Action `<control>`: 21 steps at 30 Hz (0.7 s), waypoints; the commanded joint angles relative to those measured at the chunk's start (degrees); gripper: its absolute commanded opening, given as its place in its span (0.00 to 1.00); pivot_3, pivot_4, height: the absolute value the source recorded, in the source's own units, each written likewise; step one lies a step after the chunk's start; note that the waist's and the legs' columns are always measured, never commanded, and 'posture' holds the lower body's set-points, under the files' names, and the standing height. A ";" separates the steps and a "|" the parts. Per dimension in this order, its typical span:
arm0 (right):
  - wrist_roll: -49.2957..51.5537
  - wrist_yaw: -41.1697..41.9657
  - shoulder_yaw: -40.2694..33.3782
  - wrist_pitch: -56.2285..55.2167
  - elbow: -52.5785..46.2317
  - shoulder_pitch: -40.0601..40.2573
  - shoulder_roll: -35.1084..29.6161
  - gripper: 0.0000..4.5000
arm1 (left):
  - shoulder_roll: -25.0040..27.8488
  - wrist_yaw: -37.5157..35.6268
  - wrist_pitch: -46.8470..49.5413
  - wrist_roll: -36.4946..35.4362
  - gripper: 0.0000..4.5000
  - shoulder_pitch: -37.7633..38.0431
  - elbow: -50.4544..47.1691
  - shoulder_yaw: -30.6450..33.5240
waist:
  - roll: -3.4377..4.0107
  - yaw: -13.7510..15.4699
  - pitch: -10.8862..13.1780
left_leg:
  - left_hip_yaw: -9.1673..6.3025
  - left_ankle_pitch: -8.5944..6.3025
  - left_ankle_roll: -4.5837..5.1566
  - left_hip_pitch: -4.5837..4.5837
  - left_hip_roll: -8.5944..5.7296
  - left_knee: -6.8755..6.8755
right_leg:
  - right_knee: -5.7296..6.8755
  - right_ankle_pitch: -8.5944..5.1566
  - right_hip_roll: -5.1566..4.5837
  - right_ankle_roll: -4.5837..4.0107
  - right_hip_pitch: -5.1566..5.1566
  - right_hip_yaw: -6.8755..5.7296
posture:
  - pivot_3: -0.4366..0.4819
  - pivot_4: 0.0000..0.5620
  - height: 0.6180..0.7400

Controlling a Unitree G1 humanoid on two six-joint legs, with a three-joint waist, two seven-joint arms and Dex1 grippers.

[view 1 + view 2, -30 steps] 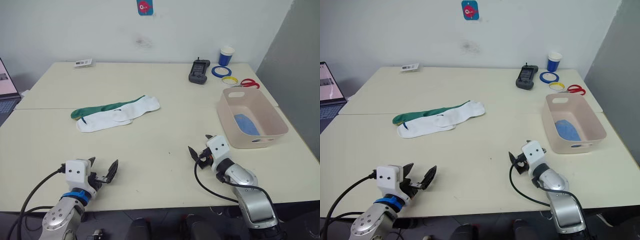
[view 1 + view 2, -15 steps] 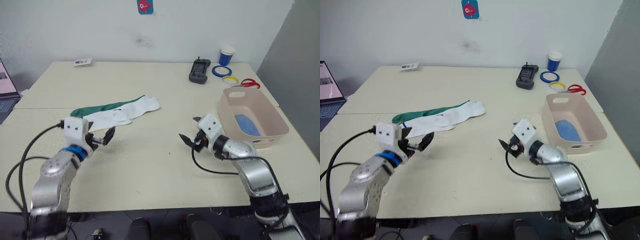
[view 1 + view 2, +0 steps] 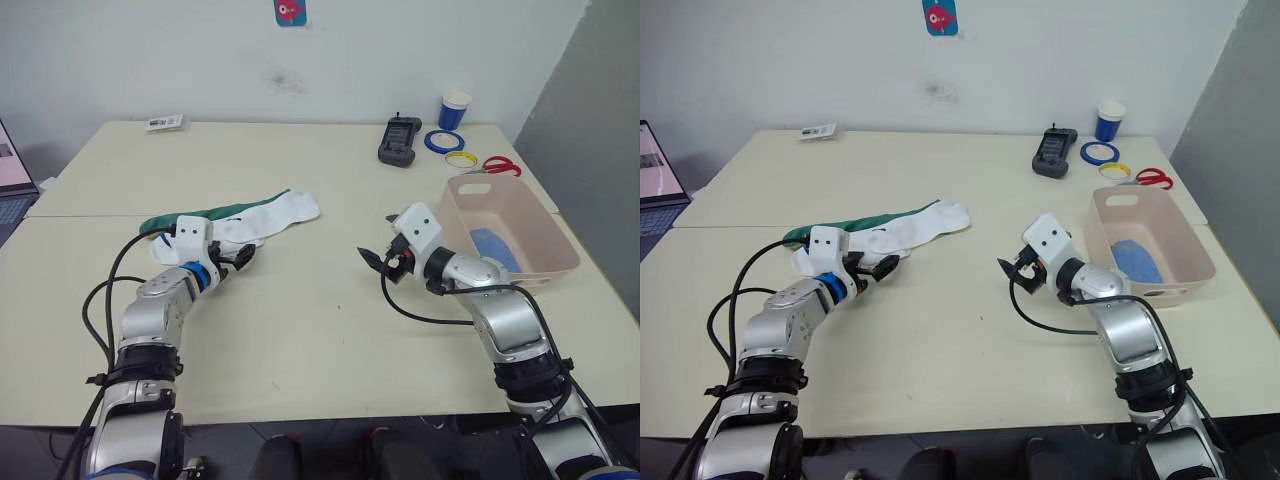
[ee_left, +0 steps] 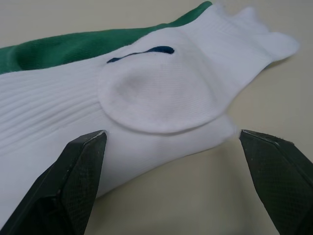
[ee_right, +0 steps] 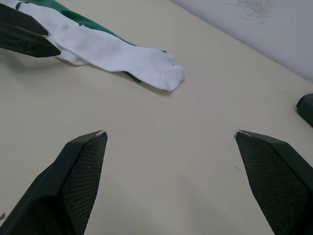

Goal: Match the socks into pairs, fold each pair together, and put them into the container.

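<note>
White socks lie overlapped at the table's middle left, on top of a dark green sock whose far edge shows behind them. My left gripper is open at the near edge of the white socks, its fingers spread on either side of them with the green sock beyond. My right gripper is open and holds nothing, low over bare table left of the pink container. A light blue sock lies inside the container.
At the back right stand a blue-and-white paper cup, a blue tape roll, a yellow tape roll, red scissors and a black device. A small card lies at the back left. A laptop sits at the left edge.
Both arms have reached forward from the table's near edge. My left gripper has arrived at the white socks. My right gripper has come up beside the container.
</note>
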 commanded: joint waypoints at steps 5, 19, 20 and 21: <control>0.97 -1.00 -1.81 1.45 -5.56 2.03 -0.90 0.99 | 0.30 -1.19 -5.71 1.89 1.00 -3.41 3.32 -0.58 | 0.00 0.00 0.00 | 0.01 0.00 0.00 0.01 0.00 0.01 | 0.00 -0.05 0.00 0.08 0.02 0.02 | 0.48 0.27 1.00; 1.03 -1.63 -1.16 1.38 -5.27 1.51 -0.65 1.00 | -0.64 -2.58 -8.29 0.91 0.14 -6.75 6.36 0.19 | 0.00 0.00 0.00 | 0.03 0.01 -0.01 0.00 -0.01 0.01 | -0.01 -0.05 0.00 0.09 0.02 0.02 | 0.48 0.27 1.00; 0.95 -1.55 -1.04 1.19 -5.25 1.60 -0.74 1.00 | -0.92 -3.30 -8.02 0.52 0.06 -6.44 5.51 0.01 | 0.00 0.00 0.00 | 0.03 0.01 -0.01 0.00 -0.01 0.01 | -0.01 -0.05 0.00 0.09 0.02 0.02 | 0.48 0.27 1.00; 0.87 -1.46 -0.91 1.01 -5.24 1.72 -0.81 1.00 | -1.35 -4.34 -6.97 -0.45 0.01 -5.86 3.95 -0.05 | 0.00 0.01 0.00 | 0.03 0.01 -0.01 0.00 -0.01 0.01 | -0.01 -0.05 0.00 0.09 0.02 0.02 | 0.48 0.27 1.00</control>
